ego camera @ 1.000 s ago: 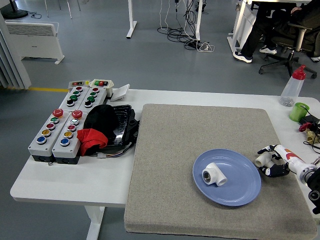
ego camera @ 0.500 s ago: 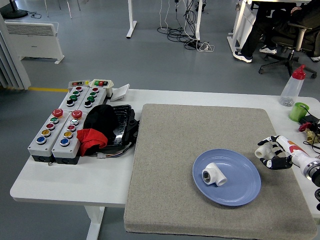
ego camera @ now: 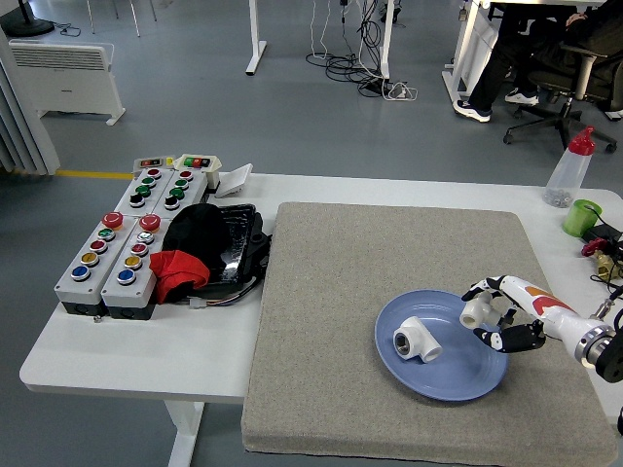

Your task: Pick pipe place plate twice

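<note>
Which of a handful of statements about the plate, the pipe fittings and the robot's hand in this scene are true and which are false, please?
1. A white pipe fitting already lies on the blue plate. True.
2. The right hand is empty. False: it holds a second white pipe fitting in its fingers.
3. The right hand is over the plate's right rim. True.
4. The plate stands on the bare white table. False: it rests on the grey mat.
5. The left hand reaches over the button boxes. False: no left hand is in view.
</note>
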`<state>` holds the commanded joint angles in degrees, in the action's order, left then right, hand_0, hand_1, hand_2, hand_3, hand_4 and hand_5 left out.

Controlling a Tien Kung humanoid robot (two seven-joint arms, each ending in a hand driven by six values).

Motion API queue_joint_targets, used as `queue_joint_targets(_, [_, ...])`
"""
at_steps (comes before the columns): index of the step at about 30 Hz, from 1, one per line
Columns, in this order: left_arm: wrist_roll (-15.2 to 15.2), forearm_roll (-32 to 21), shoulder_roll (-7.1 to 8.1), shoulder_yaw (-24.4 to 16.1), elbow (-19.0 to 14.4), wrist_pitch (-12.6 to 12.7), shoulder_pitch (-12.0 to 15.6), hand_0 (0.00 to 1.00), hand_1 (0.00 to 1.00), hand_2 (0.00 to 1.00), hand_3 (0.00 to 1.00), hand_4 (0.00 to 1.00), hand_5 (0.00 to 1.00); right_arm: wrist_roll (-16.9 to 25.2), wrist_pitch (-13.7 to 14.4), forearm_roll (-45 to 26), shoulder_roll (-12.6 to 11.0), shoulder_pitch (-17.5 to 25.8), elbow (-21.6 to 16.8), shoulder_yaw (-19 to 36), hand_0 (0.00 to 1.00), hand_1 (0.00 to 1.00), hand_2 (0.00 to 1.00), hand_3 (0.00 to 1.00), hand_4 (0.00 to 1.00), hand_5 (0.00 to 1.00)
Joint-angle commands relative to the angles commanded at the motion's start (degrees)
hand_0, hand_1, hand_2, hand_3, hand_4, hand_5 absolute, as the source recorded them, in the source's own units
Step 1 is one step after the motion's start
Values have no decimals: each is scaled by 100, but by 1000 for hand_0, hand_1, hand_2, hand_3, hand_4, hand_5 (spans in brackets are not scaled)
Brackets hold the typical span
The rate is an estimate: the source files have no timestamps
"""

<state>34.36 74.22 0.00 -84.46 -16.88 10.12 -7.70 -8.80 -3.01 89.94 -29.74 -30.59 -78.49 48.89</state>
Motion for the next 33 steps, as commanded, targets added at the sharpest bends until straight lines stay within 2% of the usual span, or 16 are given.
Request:
queue_joint_targets(1, [5,8,0,-3,-1,-1,2,607,573,594,604,580,998,-4,-52,19,-7,14,-29,-27,486,588,666,686,608,183])
queue_joint_targets(6, [25,25,0,-9,-3,-1,12,607,573,594,604,580,998,-84,-385,250,-16,78,-77,-88,486,588,666,686,608,183])
queue_joint_targets(7, [27,27,0,-10,-3,0,15,608,573,594,604,580,998,-133,-529,323,-13,89,-76,-88,788,781,871,837,791,362])
queue_joint_targets(12, [27,36,0,-15,-2,-5,23,608,573,594,604,580,998,-109,-708,331,0,95,-90,-115,788,781,871,837,791,362])
queue_joint_targets(13, [26,38,0,-15,-1,-7,22,607,573,594,604,579,998,-80,-692,320,3,95,-104,-122,927,880,987,941,841,406])
queue_joint_targets(28, [8,15,0,-5,10,-26,-38,607,573,594,604,579,998,143,-323,214,48,123,-305,105,951,896,998,961,843,405])
queue_joint_targets(30, [7,24,0,-10,11,-31,-43,607,573,594,604,579,998,227,-135,111,80,169,-302,252,951,896,998,961,843,405])
queue_joint_targets(31, [7,25,0,-11,11,-31,-43,607,572,593,602,579,998,238,-104,97,84,175,-302,272,914,874,968,914,746,356])
queue_joint_targets(33, [3,34,0,-21,12,-30,-48,607,572,593,602,579,998,567,344,-369,153,286,-238,526,914,874,968,914,746,356])
